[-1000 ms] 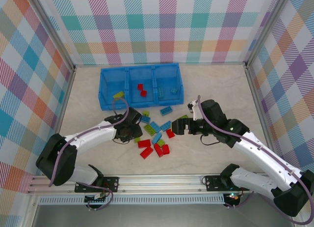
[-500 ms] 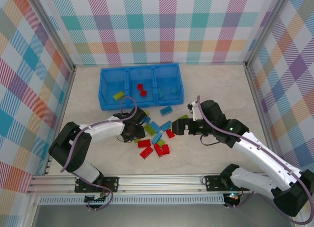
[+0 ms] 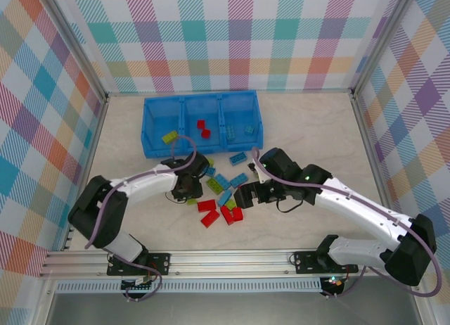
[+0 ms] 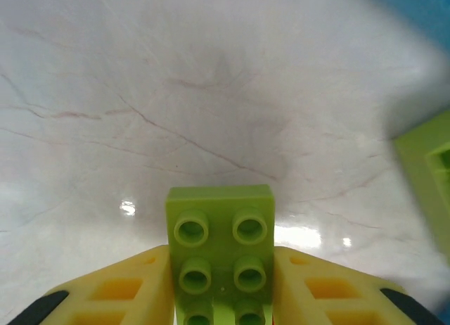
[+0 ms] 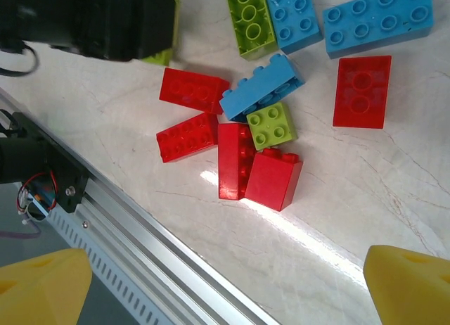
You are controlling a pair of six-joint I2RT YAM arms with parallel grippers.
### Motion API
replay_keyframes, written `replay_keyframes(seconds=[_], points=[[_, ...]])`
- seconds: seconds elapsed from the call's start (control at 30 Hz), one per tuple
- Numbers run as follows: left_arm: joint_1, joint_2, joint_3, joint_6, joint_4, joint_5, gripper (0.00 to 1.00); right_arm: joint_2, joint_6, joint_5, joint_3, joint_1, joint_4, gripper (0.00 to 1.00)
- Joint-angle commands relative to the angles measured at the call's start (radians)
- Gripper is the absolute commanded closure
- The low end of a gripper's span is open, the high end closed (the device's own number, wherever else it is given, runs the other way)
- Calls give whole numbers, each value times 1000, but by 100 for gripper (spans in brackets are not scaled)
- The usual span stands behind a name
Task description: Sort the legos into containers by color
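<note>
Lime brick between left fingers

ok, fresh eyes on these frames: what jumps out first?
The loose pile of red, lime green and light blue legos lies on the table between the two arms, in front of the blue tray, which already holds a few. In the left wrist view, the left arm's jaws are shut on a lime green brick. The right arm's jaws hang open over the red bricks.
</note>
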Motion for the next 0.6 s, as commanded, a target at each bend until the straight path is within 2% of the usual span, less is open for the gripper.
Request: replay_keyframes(seconds=[0.0,0.13,0.37,0.43,0.57], points=[[57,-103,121,44,-47,-86,66,-34,-13,16,27,4,36,0],[168,-61,282,104,-55,-131,70,-68,-7,45,10,4,71,0],[346,170,557,166,-30,-179,69,-111,4,60,-1,4,48,0],[391,236,611,163,-19,-163,69,-127,8,63,-5,4,43,0],[444,369,738,182,-39,-103,62,-146,4,70,-5,4,30,0]])
